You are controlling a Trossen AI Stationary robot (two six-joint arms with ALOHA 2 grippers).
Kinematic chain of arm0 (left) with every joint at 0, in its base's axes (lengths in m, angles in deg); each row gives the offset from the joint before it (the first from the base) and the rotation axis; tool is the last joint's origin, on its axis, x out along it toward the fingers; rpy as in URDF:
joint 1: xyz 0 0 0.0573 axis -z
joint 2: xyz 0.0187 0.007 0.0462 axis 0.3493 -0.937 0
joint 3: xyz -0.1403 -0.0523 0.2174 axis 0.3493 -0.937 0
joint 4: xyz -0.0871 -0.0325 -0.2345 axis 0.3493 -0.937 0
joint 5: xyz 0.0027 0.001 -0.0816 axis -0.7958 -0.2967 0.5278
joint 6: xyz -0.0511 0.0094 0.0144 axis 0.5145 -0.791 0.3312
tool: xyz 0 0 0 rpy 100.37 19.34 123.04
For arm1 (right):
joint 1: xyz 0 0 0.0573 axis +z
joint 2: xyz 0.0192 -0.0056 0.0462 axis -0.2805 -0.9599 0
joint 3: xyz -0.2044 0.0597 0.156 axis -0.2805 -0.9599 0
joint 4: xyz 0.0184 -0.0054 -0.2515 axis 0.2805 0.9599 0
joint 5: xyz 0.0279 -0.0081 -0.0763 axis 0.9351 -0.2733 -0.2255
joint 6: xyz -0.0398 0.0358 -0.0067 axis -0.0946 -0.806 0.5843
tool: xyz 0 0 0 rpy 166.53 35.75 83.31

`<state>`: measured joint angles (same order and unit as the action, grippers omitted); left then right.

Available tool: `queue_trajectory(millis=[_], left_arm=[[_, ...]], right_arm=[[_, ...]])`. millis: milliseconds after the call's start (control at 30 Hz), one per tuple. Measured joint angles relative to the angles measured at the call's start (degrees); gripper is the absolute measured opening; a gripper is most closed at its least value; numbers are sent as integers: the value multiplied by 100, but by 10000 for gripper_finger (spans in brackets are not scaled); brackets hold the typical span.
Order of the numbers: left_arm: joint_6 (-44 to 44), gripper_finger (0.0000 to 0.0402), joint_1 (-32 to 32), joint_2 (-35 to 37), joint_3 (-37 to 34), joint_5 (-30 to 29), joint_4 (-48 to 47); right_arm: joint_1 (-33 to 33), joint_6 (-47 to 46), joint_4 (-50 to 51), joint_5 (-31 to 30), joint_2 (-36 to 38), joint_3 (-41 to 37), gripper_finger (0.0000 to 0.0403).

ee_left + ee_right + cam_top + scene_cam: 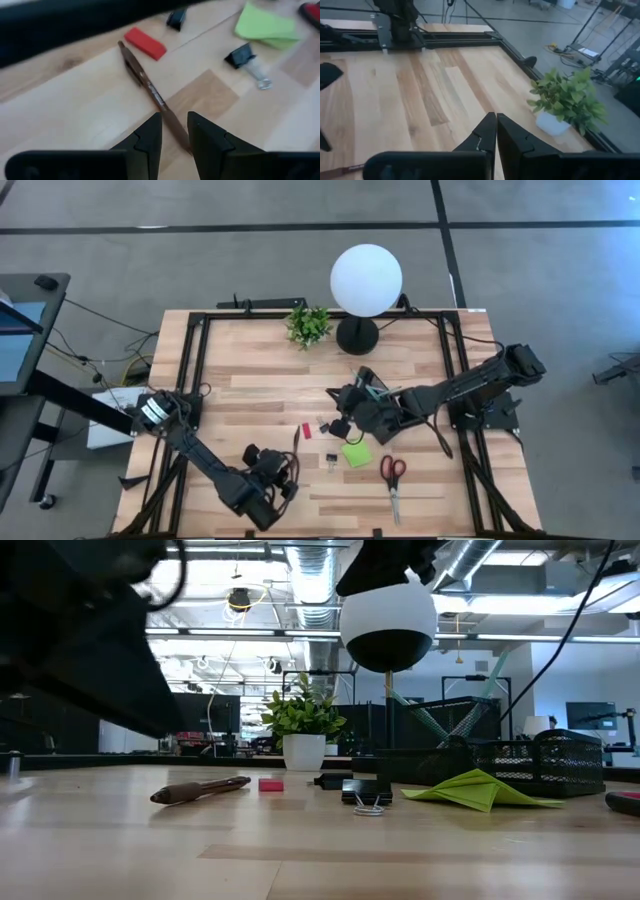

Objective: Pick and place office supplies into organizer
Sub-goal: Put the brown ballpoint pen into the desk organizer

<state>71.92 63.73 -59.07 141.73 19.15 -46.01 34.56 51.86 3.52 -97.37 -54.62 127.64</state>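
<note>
Left gripper: ours sits low over the near-left part of the table, fingers a bit apart with the end of the brown pen running between them. We honestly can't tell whether the pads are pinching it or just straddling it.

Brown pen: lying flat on the wood, slanting up from the fingertips toward the small red piece, which sits just beside its far end.

Right gripper: ours is closed, fingers pressed together with nothing between them. From above we see it around mid-table, just beside the organizer.

Organizer: black mesh tray, right of centre near the lamp base, partly covered by the right arm in the high view. We can make out teal pens sticking up out of it.

Sticky notes: lime-green pad on the wood in front of the organizer, its top sheets curled up in the low view.

Clips: one black clip close to the pad, another past the red piece.

Scissors: red-handled pair flat on the table, near the pad on its right, blades pointing to the front edge.

Background stuff: white globe lamp and potted plant at the back edge.
</note>
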Motion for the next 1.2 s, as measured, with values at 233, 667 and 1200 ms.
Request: queue_trajectory(millis=[233,667,1200], left_arm=[[-177,104,-381,0,-2,442,326],[170,156,-332,0,-4,965,373],[856,116,-218,-726,222,464,316]], right_arm=[[58,313,7,99,12,-2,7],[395,455,364,85,166,-4,7],[523,409,337,85,166,-4,7]])
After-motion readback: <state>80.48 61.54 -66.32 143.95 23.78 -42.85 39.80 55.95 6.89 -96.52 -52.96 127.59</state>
